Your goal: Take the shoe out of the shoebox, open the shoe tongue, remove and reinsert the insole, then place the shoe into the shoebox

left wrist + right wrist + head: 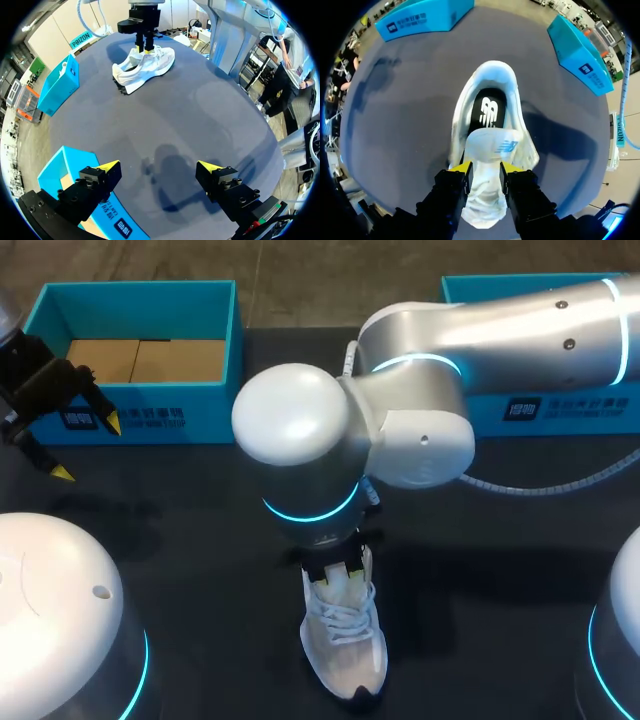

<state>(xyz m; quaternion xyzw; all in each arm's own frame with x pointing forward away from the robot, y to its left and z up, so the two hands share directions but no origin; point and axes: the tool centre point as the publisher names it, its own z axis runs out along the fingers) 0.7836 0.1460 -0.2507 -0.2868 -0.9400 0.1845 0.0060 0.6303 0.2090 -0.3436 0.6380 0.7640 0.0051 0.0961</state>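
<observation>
A white shoe [345, 645] stands on the dark table near the front middle, toe toward me. My right gripper [335, 575] comes down over it. In the right wrist view the right gripper [485, 167] is shut on the white tongue [487, 150], one yellow tip at each side, pulling it back off the opening. The black insole [489, 107] lies inside the shoe [490, 80]. My left gripper [88, 448] hangs open at the far left in front of the open blue shoebox [140, 300], holding nothing. From the left wrist the left gripper [159, 170] is far from the shoe [145, 62].
A second blue box [560, 405] lies at the back right under my right arm. The empty shoebox [60, 170] sits just behind my left gripper. Dark table surface stretches between the shoe and both boxes.
</observation>
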